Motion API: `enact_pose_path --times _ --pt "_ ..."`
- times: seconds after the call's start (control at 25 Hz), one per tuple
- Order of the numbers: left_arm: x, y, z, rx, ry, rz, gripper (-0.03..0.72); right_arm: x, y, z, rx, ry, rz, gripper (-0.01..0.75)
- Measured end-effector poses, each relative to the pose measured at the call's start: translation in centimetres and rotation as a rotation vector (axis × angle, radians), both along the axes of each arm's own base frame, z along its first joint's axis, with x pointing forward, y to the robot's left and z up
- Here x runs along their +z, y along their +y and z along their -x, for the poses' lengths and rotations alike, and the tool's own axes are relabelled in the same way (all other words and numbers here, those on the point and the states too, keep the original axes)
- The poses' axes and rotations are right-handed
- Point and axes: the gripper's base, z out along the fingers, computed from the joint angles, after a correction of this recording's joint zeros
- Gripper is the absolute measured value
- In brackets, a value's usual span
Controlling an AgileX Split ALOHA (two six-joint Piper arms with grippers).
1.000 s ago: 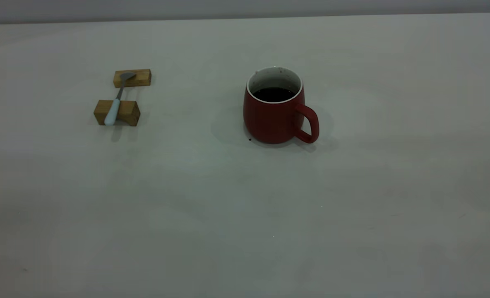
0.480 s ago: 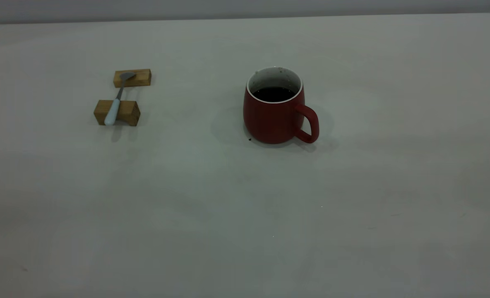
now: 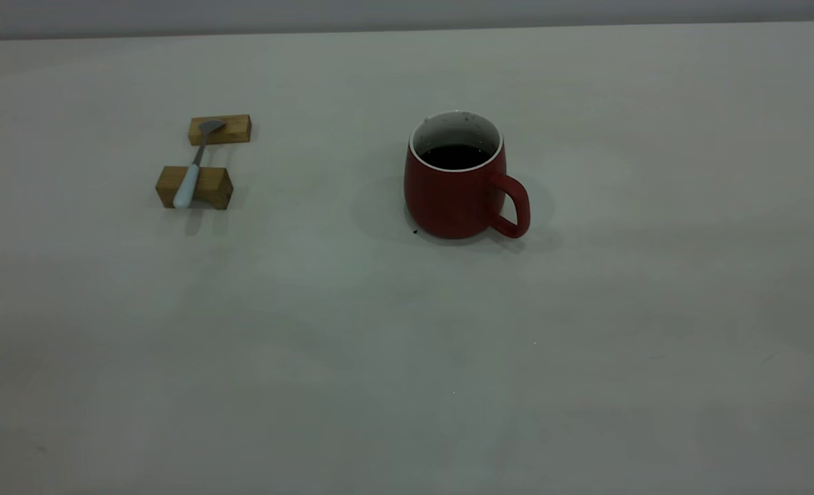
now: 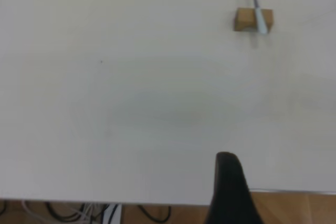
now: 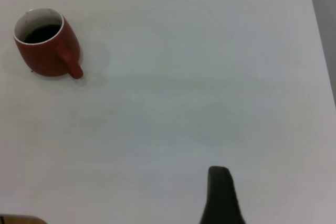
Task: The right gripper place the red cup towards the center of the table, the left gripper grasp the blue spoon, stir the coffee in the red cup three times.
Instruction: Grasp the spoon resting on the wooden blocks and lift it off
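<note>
The red cup point(image 3: 455, 189) stands upright near the middle of the table point(image 3: 407, 385), its handle turned to the right and front. Dark coffee point(image 3: 454, 156) fills its lower part. The blue spoon point(image 3: 188, 184) lies at the left across two wooden blocks, its bowl on the far one. Neither arm appears in the exterior view. In the left wrist view a dark part of my left gripper point(image 4: 227, 182) hangs over the table's edge, far from the blue spoon point(image 4: 259, 17). The right gripper point(image 5: 219, 192) is likewise far from the red cup point(image 5: 46, 43).
The spoon rests on a far wooden block point(image 3: 220, 129) and a near wooden block point(image 3: 195, 187). A tiny dark speck point(image 3: 415, 232) lies by the cup's base. Cables point(image 4: 79, 213) hang below the table's edge in the left wrist view.
</note>
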Motion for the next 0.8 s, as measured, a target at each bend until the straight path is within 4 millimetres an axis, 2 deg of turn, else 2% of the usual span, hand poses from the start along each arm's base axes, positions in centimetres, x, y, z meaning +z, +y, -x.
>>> enact_pose_path --times 0.16,0.24,0.4,0.56,0.68,0.8 --pt "1.3 0.2 -2.2 0.039 0.056 0.021 0.571 0.0 0.0 0.0 0.0 -0.001 0.0 0.592" --pt "1.9 0.2 -4.4 0.046 0.119 0.028 0.574 0.0 0.0 0.0 0.0 -0.001 0.0 0.592" --pt "2.0 0.1 -10.2 0.041 0.248 0.04 0.6 0.0 0.0 0.0 0.0 -0.001 0.0 0.592" --pt "1.2 -0.3 -15.8 0.02 0.348 0.089 0.61 0.0 0.0 0.0 0.0 -0.001 0.0 0.592" --pt "0.5 -0.7 -19.1 -0.009 0.382 0.115 0.61 0.0 0.0 0.0 0.0 -0.001 0.0 0.592" --pt "-1.1 -1.4 -22.6 -0.029 0.406 0.125 0.61 0.0 0.0 0.0 0.0 -0.001 0.0 0.592"
